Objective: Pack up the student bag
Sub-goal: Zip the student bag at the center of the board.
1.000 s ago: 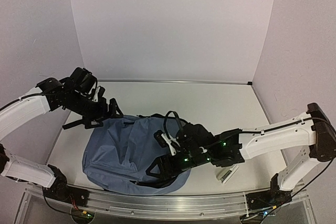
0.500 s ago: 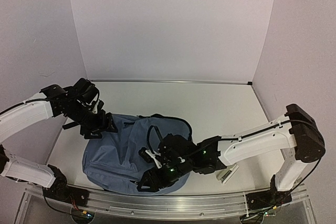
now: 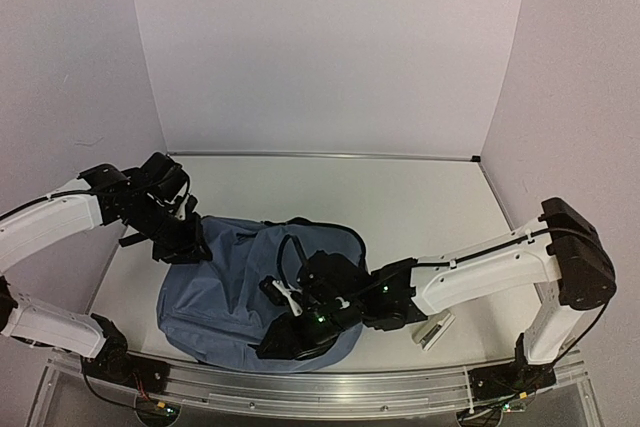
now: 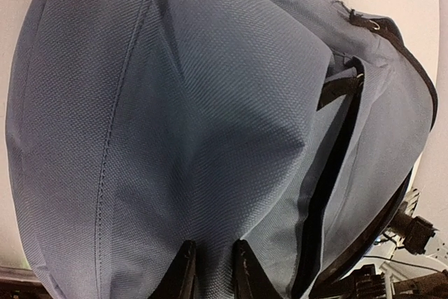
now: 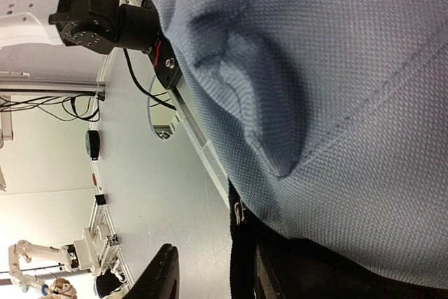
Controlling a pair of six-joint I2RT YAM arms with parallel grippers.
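Wrist views alone show left tool (image 4: pixel 212 250) clamped on student bag (image 4: pixel 175 117); right tool (image 5: pixel 203 246) apart.

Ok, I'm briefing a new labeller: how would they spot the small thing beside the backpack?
Find the big blue backpack at the table front. Right of it, beside the right arm, lies a small pale grey block: the only loose, hard-edged thing there.

Student bag (image 3: pixel 225 282) near-left on the table (image 3: pixel 420 197), left gripper (image 3: pixel 190 247) at its far-left edge, right gripper (image 3: pixel 278 337) at its near edge
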